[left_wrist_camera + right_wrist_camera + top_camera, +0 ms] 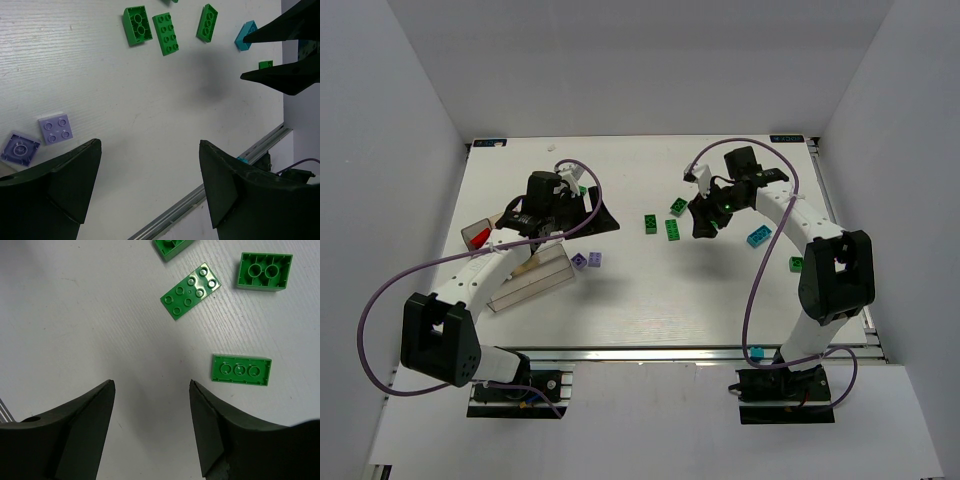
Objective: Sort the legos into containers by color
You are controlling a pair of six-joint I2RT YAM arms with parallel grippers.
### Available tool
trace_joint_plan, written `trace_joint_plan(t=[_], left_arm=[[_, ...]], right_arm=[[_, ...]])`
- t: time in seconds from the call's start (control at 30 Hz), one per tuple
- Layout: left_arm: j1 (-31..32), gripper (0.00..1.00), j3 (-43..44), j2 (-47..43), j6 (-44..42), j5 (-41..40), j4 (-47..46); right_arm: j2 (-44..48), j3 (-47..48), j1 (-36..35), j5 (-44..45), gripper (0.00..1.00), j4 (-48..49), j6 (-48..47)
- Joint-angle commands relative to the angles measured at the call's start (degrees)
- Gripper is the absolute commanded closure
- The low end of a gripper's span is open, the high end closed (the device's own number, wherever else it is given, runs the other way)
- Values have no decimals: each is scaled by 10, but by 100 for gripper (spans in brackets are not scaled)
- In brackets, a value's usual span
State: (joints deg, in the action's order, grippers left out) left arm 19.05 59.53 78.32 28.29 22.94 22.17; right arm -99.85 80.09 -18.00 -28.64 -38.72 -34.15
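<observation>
At the near rail of the table [650, 300], one teal brick [756, 352] lies alone, well apart from the rest. Farther in on the left, the clear box [542, 272] sits askew beside the left arm. A red piece [478, 238] is at its far end, though whether it lies inside a compartment cannot be told. Two purple bricks [56, 129] rest just beside the box, and the left gripper [150, 150] hovers near them with its fingers spread wide, holding nothing.

On the right, a lone green brick [796, 264] and a second teal brick [758, 237] lie beside the right arm. Farther off, at mid-table, is the green cluster [665, 222], with the right gripper [151, 387] above its edge, fingers apart and empty. Its camera shows a flat plate [190, 290] studs up, an overturned brick [264, 271] with hollow tubes showing, and a third [241, 369] also overturned, its tubes showing.

These pieces look light, rigid and smooth. They are likely to skid on the table or twist out of a corner pinch. The surest hold is probably square across the two long flat sides. The low plate probably calls for fingertips brought right down to the table.
</observation>
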Motion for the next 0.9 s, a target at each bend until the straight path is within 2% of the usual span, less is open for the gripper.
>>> trace_joint_plan(t=[0.0,0.37,0.57,0.67,0.87], left_arm=[[3,12,16,-4,-6,-2,-7],[3,12,28,6,-6,0,-5],[8,12,36,25,4,-3,-26],[23,12,91,88,-1,-26,-13],[74,12,241,270,1,-118,76]], right_arm=[[-1,21,2,-14,33,14,11],[5,7,3,8,32,44,39],[-23,36,12,88,24,86,164],[-30,50,19,98,17,96,198],[-35,65,38,142,16,122,286]])
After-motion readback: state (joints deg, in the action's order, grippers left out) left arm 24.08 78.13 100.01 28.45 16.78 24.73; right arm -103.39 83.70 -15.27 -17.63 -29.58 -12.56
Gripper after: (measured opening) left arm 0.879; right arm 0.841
